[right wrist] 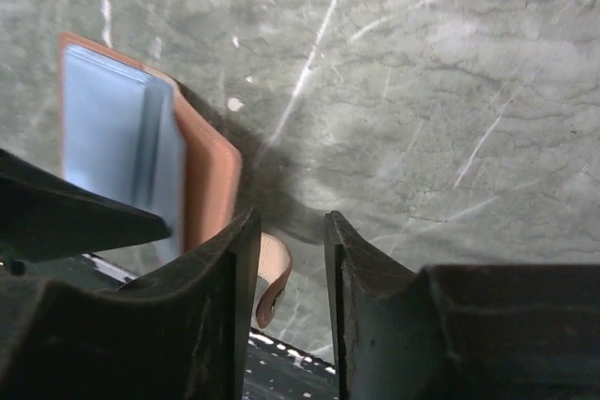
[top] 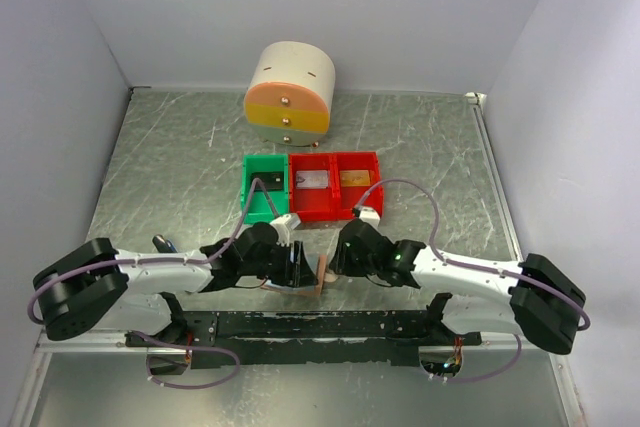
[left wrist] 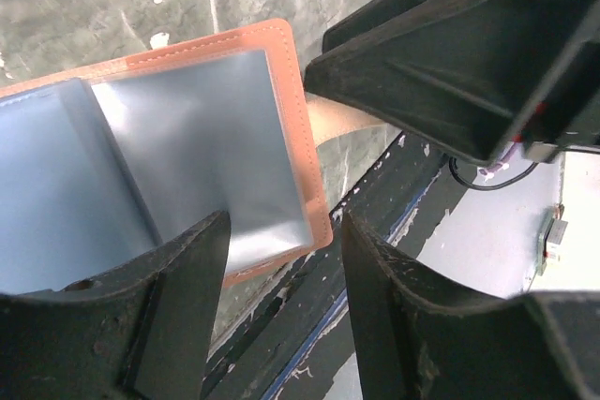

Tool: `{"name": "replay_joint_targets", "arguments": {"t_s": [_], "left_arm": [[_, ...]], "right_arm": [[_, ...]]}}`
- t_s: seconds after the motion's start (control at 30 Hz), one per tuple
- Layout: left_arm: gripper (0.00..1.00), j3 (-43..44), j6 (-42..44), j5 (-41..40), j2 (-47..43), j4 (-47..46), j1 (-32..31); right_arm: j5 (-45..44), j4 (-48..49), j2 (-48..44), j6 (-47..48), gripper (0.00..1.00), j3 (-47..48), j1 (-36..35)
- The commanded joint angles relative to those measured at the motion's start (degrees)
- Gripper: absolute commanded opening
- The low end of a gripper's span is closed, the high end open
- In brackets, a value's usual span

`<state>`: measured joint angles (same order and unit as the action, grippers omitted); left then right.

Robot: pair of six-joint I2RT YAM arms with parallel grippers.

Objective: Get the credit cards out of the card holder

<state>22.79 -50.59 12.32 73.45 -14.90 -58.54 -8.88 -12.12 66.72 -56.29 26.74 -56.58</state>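
The card holder [left wrist: 202,138] lies open on the table near the front rail, tan-brown with pale blue-grey pockets; from above it shows as a small tan shape [top: 322,277]. I cannot tell a credit card from the pockets inside it. My left gripper [left wrist: 284,222] is open at the holder's near corner, which is in its gap. My right gripper [right wrist: 291,217] is open; the holder's curled tan strap [right wrist: 272,274] hangs loose between its fingers, close to the left one. A silvery credit card [top: 312,180] lies in the middle red bin [top: 297,202].
A green bin [top: 250,192] and a second red bin [top: 374,197], holding an orange-tan card [top: 353,178], flank the middle one. A round cream and orange drawer unit [top: 290,92] stands behind. A small dark gadget [top: 165,243] lies by the left arm. White walls enclose the table.
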Motion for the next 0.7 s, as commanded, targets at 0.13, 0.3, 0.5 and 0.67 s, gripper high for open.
{"name": "replay_joint_targets", "arguments": {"t_s": [0.13,0.3,0.5,0.67], "left_arm": [[0.57,-1.3,-1.6,-2.4,2.9,-5.0,-0.9],[0.52,-1.3,-1.6,-3.7,2.7,-3.5,-1.2],[0.51,-1.2,-1.1,-4.3,0.9,-1.4,-1.2],[0.50,-1.7,-1.6,-6.7,-0.3,0.9,-1.5]], "right_arm": [[-4.8,-8.4,-7.0,0.5,0.35,6.9,0.3],[1.3,-0.2,-7.3,0.9,0.25,6.3,0.3],[7.7,10.3,1.7,-0.2,0.14,5.6,0.3],[8.7,14.0,9.5,-0.9,0.12,5.2,0.4]]}}
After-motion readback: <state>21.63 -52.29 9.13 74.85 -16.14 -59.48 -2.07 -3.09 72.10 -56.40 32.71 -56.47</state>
